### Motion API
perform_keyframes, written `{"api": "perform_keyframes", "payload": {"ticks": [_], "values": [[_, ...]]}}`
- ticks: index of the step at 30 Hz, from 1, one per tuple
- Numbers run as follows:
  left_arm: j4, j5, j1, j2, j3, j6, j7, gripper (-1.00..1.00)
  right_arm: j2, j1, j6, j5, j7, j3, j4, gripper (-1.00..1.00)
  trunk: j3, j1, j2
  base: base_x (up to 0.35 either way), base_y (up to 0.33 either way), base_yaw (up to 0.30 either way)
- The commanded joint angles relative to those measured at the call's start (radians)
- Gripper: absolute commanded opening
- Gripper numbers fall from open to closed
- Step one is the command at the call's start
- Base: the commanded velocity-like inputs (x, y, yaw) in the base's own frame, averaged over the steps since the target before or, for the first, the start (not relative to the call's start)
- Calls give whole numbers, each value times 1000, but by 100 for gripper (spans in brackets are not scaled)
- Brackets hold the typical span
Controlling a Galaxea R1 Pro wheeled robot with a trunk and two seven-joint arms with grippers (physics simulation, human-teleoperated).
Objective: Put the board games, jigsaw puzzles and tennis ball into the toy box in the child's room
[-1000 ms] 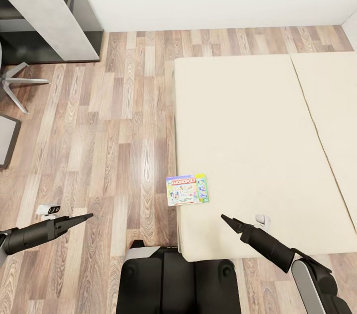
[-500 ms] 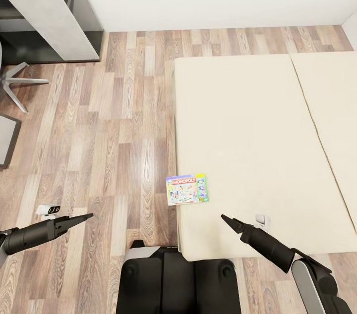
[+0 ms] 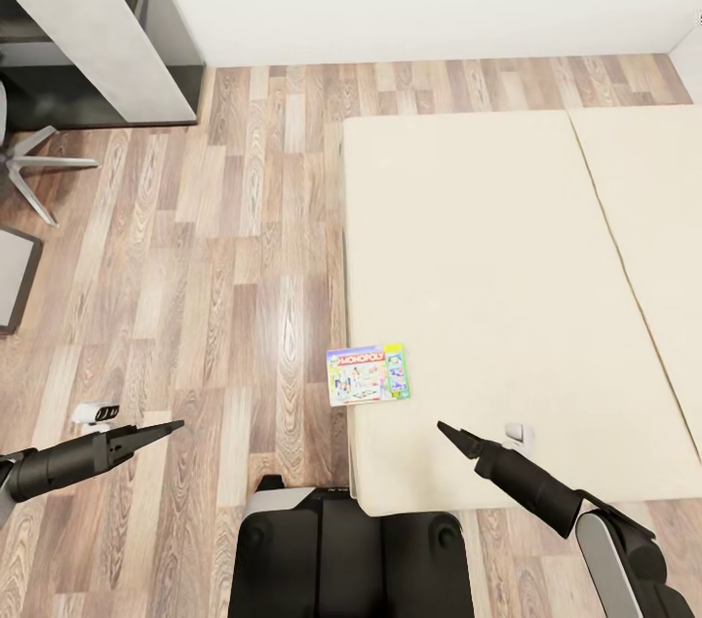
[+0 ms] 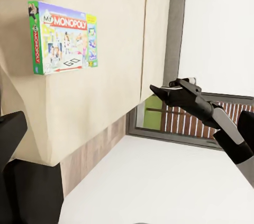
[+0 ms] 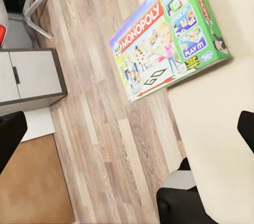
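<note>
While both jaws gape (holding nothing) | board game (image 3: 368, 373) on bed (image 3: 507, 277) edge, between them

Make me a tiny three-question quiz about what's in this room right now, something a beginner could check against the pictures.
1. True or false: the Monopoly box lies fully on the bed, well away from its edge.
2. Which gripper is nearer the box: A) left gripper, B) right gripper?
3. Fill in: the floor is made of wood ____.

Key: 1. False, it overhangs the bed's edge. 2. B. 3. planks.
</note>
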Motion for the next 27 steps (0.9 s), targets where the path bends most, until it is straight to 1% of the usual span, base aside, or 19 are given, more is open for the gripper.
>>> {"api": "perform_keyframes", "payload": {"ticks": [1, 27], "values": [[0, 0, 0, 0, 0, 10, -4, 100, 0, 0, 7, -4, 1, -1, 0, 100, 1, 1, -1, 0, 0, 0], [0, 0, 0, 1, 0, 10, -4, 100, 0, 1, 7, -5, 2, -2, 0, 100, 44, 1, -1, 0, 0, 0]]}}
